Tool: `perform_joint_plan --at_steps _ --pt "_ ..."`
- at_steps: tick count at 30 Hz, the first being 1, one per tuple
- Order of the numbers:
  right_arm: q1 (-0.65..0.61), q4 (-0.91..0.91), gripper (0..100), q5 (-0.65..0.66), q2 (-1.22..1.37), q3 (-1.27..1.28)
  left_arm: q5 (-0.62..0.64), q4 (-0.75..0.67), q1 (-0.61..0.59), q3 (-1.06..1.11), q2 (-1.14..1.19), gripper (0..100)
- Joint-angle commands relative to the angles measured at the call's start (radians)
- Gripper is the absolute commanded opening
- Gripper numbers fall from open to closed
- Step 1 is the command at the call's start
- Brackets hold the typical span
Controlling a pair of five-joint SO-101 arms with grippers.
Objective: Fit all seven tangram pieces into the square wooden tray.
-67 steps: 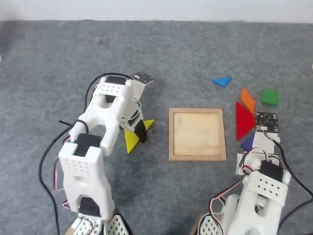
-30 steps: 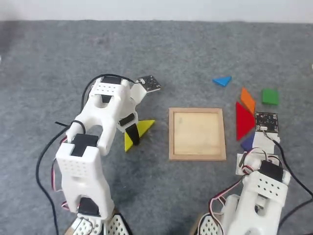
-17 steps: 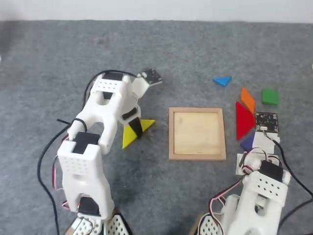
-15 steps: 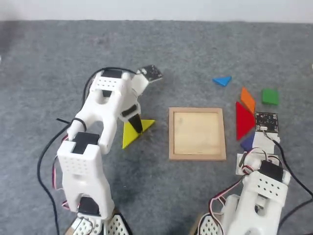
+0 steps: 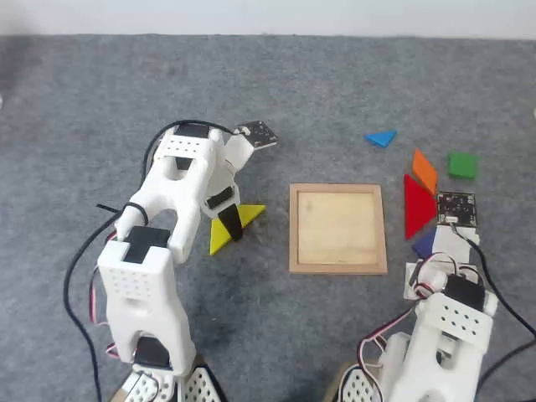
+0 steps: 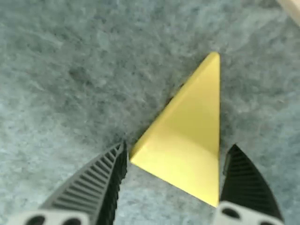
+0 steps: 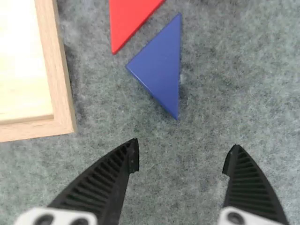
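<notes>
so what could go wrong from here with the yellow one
The open left tool straddles the yellow triangle across slanted edges; closing may squeeze it out sideways, I'd guess. The piece lies flat on the mat, so the tool may skim over it. The tray has a raised rim that it could catch on.

the whole table is covered by a grey felt mat, fuzzy and a little mottled, with its nap plain to see up close. along the far side runs a pale, whitish strip of wall. a small white bit pokes in at one side edge and another pale bit at the opposite edge; i can't tell what either is.
</notes>
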Motion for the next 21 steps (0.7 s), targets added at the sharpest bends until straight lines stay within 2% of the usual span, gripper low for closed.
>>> perform_joint_plan --at_steps 1,7,10,21 --pt "-0.008 -0.015 29.6 -0.011 -0.01 -0.005 -0.006 0.012 0.009 0.002 -0.026 33" --pt "-0.008 -0.015 29.6 -0.011 -0.01 -0.005 0.026 -0.021 0.04 0.041 -0.017 32" --pt "-0.008 -0.015 29.6 -0.011 -0.01 -0.005 0.055 -0.074 0.061 0.091 -0.02 26" --pt "-0.008 -0.015 29.6 -0.011 -0.01 -0.005 0.106 -0.048 0.075 0.093 -0.028 23"
